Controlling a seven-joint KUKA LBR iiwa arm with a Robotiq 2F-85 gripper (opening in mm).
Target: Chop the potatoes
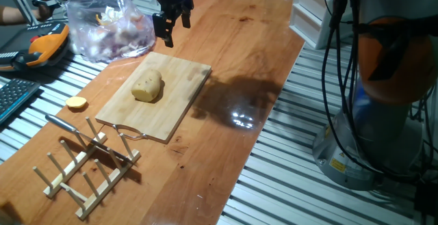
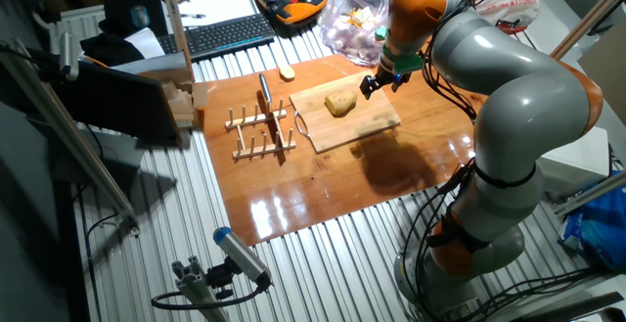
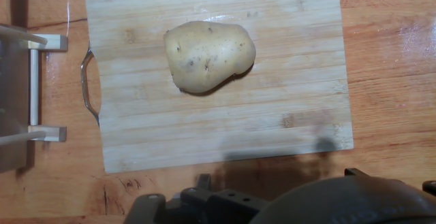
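One pale tan potato (image 1: pixel 147 86) (image 2: pixel 340 104) (image 3: pixel 209 55) with an end cut off lies on the wooden cutting board (image 1: pixel 179 80) (image 2: pixel 364 126) (image 3: pixel 272 115), a little toward the board's far half. My gripper (image 1: pixel 177 33) (image 2: pixel 380 87) hangs above the board's long edge on my base's side, well clear of the potato, open and holding nothing. In the hand view I look straight down on the potato, and only the dark body of the hand shows along the bottom edge. A knife (image 1: pixel 75 133) (image 2: pixel 264 92) rests on the wooden peg rack (image 1: pixel 89 170) (image 2: pixel 256 136) beside the board's wire handle.
A clear plastic bag (image 1: pixel 113 23) (image 2: pixel 352 23) of reddish lumps sits behind the board. A small orange-yellow slice (image 1: pixel 76 102) (image 2: pixel 287 71) lies on the table left of the board. A keyboard (image 2: pixel 225 33) and orange pendant (image 1: pixel 41 47) are off the table's edge.
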